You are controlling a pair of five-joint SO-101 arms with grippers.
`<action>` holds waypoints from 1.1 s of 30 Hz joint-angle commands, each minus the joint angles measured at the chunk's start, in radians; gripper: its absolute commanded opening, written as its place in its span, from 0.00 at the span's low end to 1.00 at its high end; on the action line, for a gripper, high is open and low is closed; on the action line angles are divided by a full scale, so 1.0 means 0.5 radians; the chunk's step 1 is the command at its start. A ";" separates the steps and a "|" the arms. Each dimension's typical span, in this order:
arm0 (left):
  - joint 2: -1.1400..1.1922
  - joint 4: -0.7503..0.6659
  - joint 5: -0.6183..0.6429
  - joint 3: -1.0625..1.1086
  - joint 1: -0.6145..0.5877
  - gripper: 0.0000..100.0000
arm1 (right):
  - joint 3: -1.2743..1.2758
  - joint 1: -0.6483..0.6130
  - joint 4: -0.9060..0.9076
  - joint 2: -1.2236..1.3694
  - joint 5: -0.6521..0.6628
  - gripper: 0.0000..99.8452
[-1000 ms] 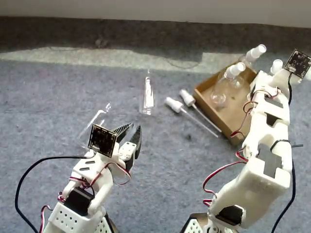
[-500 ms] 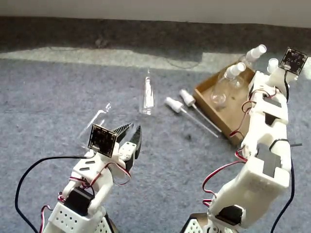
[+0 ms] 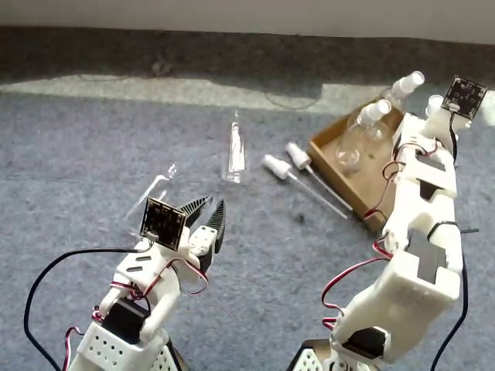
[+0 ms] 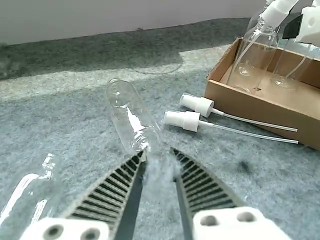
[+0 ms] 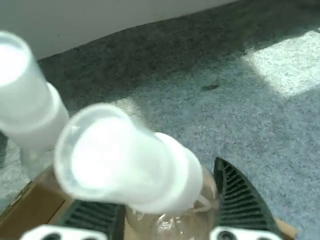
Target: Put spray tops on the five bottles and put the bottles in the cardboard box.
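A clear bottle [image 3: 234, 154] [image 4: 132, 117] lies capless on the grey carpet, and a second one [image 3: 155, 193] [image 4: 30, 192] lies nearer my left arm. Two loose spray tops [image 3: 277, 166] [image 4: 182, 120] with long tubes rest beside the cardboard box [image 3: 332, 158] [image 4: 260, 100]. Capped bottles [image 3: 371, 116] stand in the box. My left gripper [image 3: 209, 207] [image 4: 157, 152] hovers open and empty just short of the lying bottle. My right gripper [image 5: 165, 200] is over the box's far end, open around a capped bottle [image 5: 125, 165] [image 3: 435, 102].
Another capped bottle [image 5: 25, 100] [image 3: 406, 83] stands close beside the one between my right fingers. A dark strip and a pale wall run along the far edge of the carpet [image 3: 93, 131]. My right arm [image 3: 421, 178] stretches along the box's right side.
My right gripper has opened wider. The left arm and the loose things have not moved.
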 commanded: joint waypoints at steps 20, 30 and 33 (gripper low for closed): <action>-0.011 0.000 -0.018 0.038 -0.017 0.05 | 0.020 -0.008 -0.035 -0.057 0.025 0.29; -0.011 0.000 -0.018 0.038 -0.014 0.05 | 0.017 -0.014 0.247 -0.207 0.025 0.30; -0.011 0.000 -0.018 0.038 -0.014 0.05 | 0.014 -0.014 0.315 -0.376 0.025 0.30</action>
